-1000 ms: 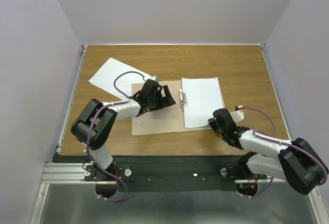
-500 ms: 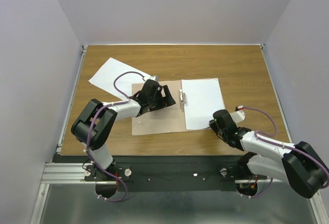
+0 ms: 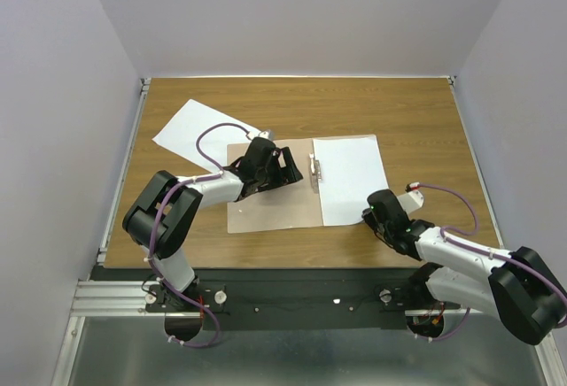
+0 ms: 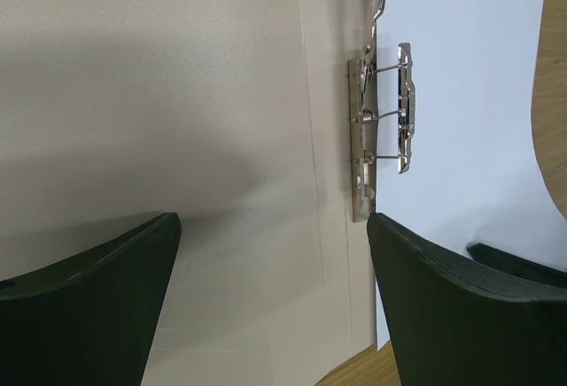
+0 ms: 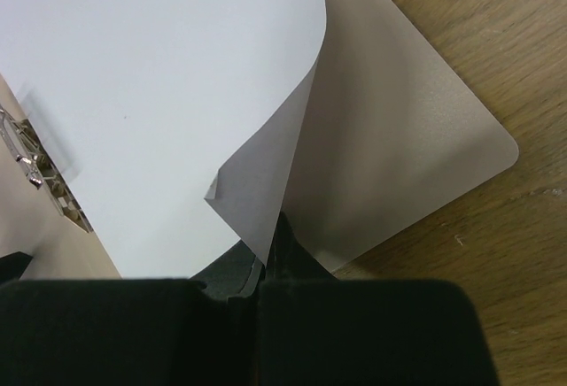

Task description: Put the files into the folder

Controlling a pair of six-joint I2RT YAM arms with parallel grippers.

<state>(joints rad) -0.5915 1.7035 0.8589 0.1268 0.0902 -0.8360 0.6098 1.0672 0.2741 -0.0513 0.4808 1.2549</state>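
Observation:
The tan folder [image 3: 266, 204] lies open on the table, its metal clip [image 3: 316, 170] at the fold. One white file [image 3: 348, 178] lies on the folder's right half. My right gripper [image 3: 372, 216] is shut on this file's near right corner, which curls up between the jaws in the right wrist view [image 5: 270, 227], above the folder panel [image 5: 390, 138]. My left gripper [image 3: 283, 169] is open over the folder's left panel [image 4: 177, 94], just left of the clip [image 4: 381, 111]. The second file [image 3: 199, 129] lies on the table at the back left, partly under the left arm.
The wooden table [image 3: 416, 120] has a raised rim at the sides and back. Grey walls close it in on three sides. The left arm's purple cable [image 3: 208, 138] loops over the second file.
My right gripper has drawn a little toward the near edge, pulling the held file's near end slightly with it. The left arm has not moved.

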